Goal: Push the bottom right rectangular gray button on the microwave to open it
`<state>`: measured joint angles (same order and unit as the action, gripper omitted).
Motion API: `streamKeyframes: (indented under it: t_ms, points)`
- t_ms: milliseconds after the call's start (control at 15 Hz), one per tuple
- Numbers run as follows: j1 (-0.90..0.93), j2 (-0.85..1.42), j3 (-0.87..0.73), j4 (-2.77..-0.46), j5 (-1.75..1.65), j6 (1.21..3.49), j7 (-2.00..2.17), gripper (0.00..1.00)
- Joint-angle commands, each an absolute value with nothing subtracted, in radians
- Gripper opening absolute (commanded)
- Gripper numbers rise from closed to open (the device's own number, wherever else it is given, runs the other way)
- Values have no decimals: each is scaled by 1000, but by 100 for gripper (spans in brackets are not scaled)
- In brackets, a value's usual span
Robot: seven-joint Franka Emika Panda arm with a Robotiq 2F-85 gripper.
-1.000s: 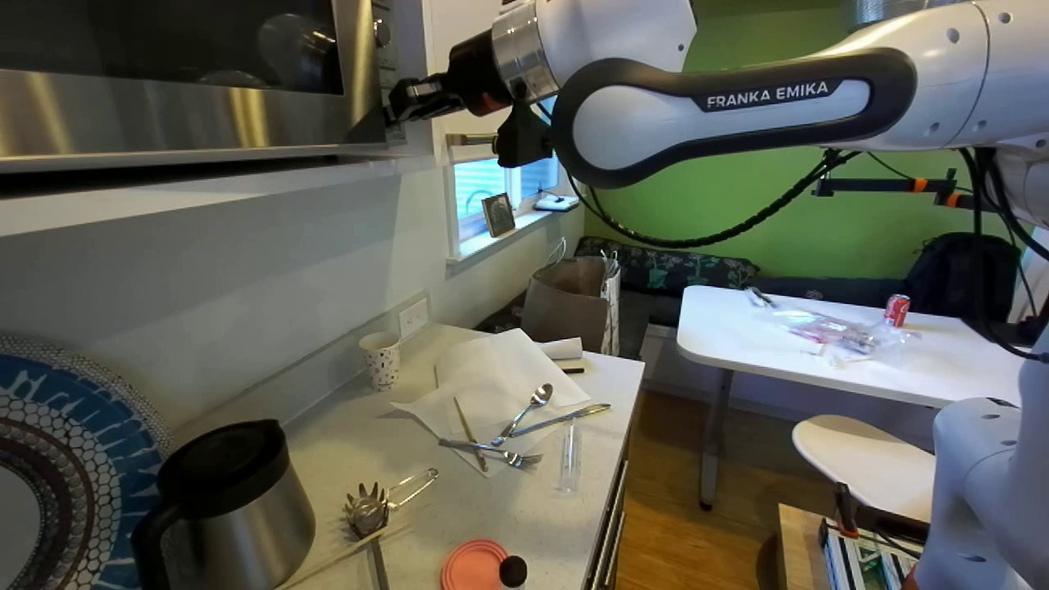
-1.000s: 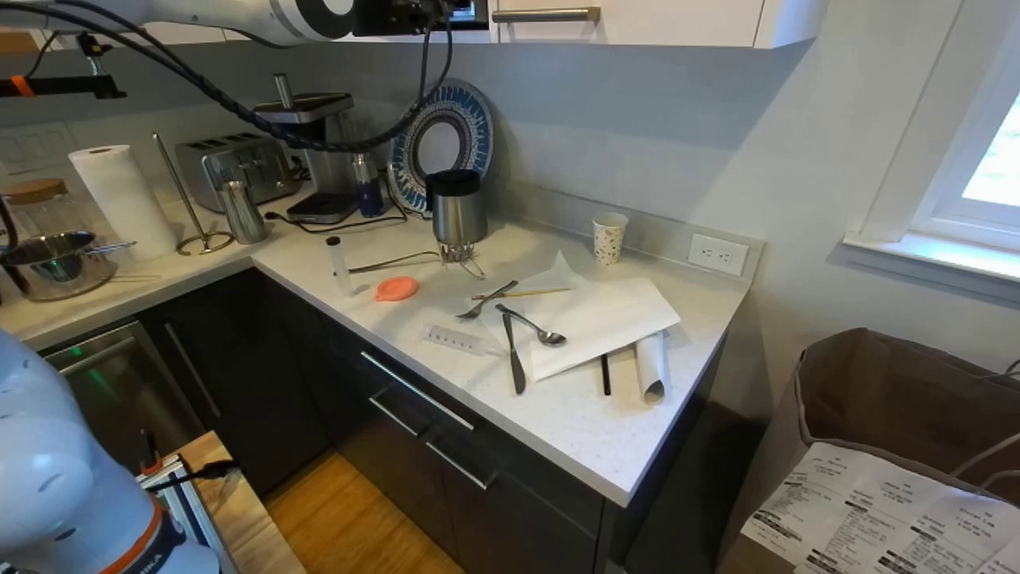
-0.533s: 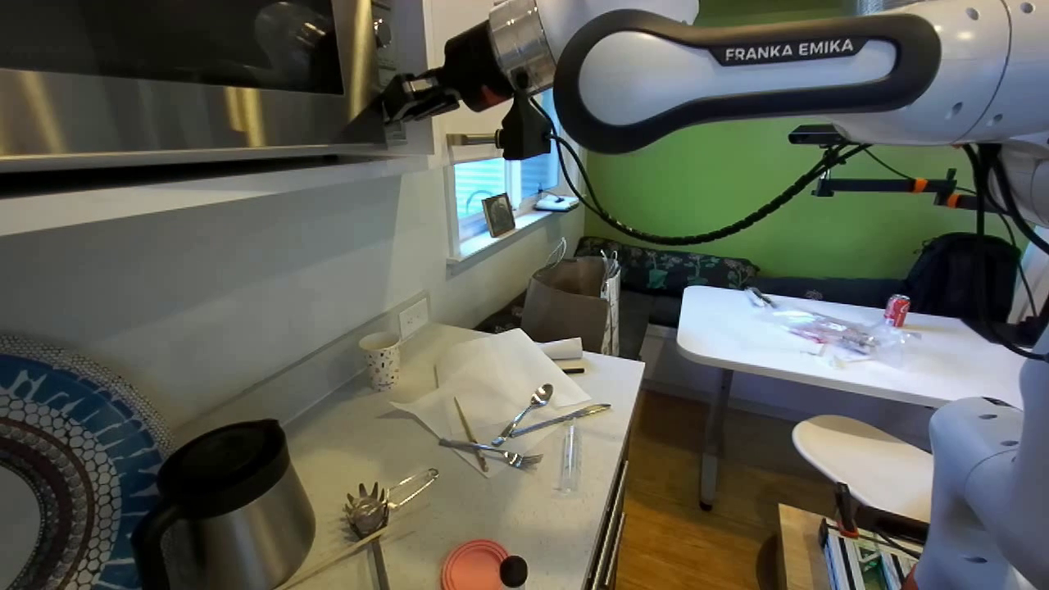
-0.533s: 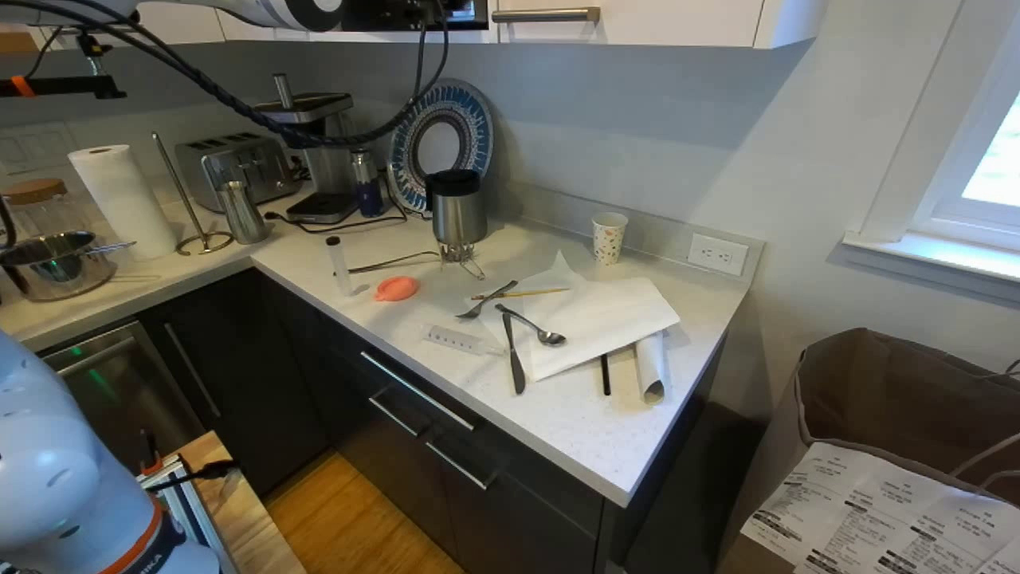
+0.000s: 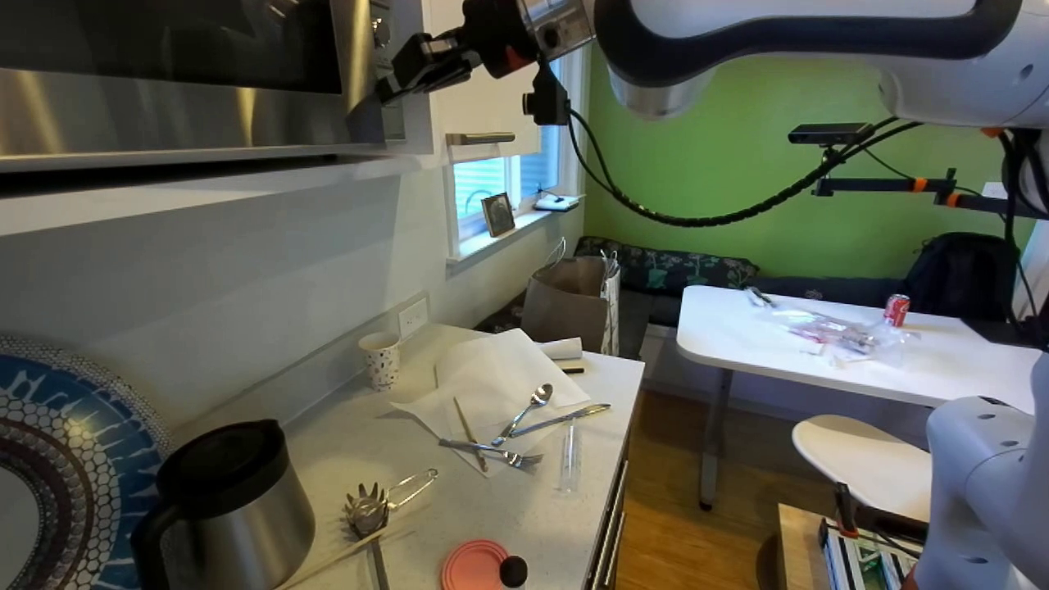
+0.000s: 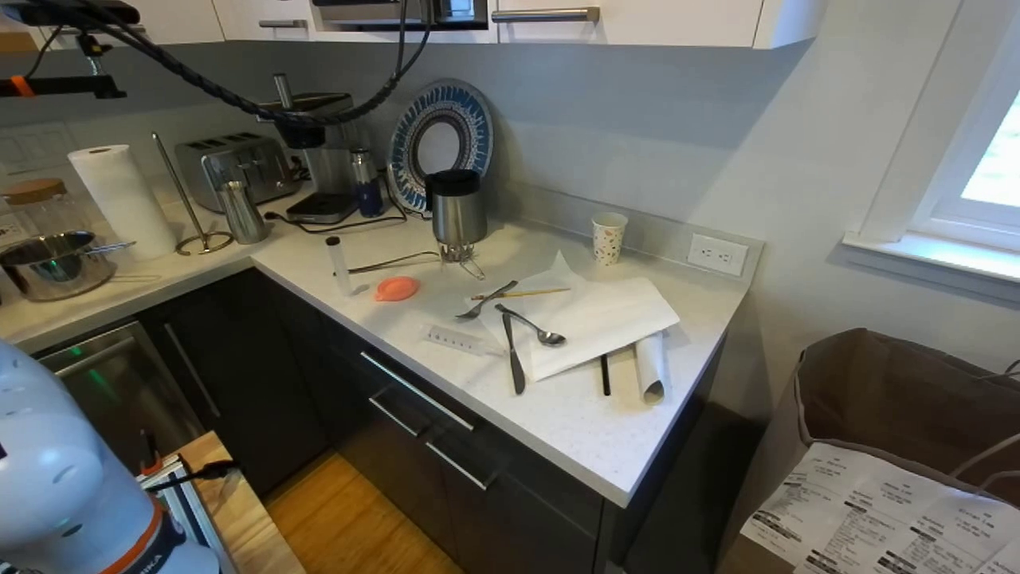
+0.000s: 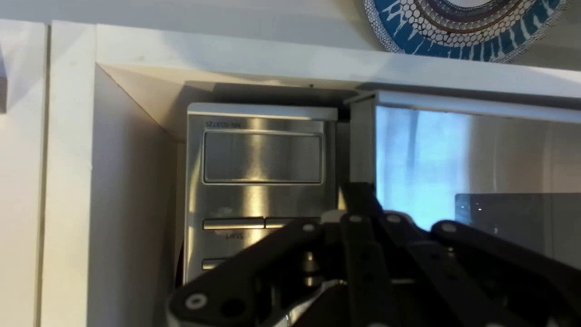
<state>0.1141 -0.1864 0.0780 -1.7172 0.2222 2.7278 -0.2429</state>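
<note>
The microwave (image 5: 180, 115) sits in a white recess (image 7: 129, 181) above the counter (image 5: 483, 508), its door (image 7: 417, 154) standing forward of the control strip (image 7: 258, 200), dark gap between. The gripper (image 7: 362, 196) has its jaws together, gripping nothing visible, tips near the rectangular gray button (image 7: 263, 156); contact with the microwave cannot be determined.

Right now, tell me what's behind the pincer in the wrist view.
Parts of the microwave's control panel and door lie behind the pincer. The large rectangular button shows clear of it; some narrow keys are partly covered. Whatever else it hides can't be seen.
</note>
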Motion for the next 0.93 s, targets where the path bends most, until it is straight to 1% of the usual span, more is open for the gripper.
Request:
streamKeyframes:
  t_ms: [0, 400, 867]
  points:
    - [164, -232, 43, -1733, 354, 2666, -364, 0]
    - [252, -302, -58, -1730, 650, 2456, -602, 0]
    - [253, -382, -110, -1721, 843, 2160, -745, 0]
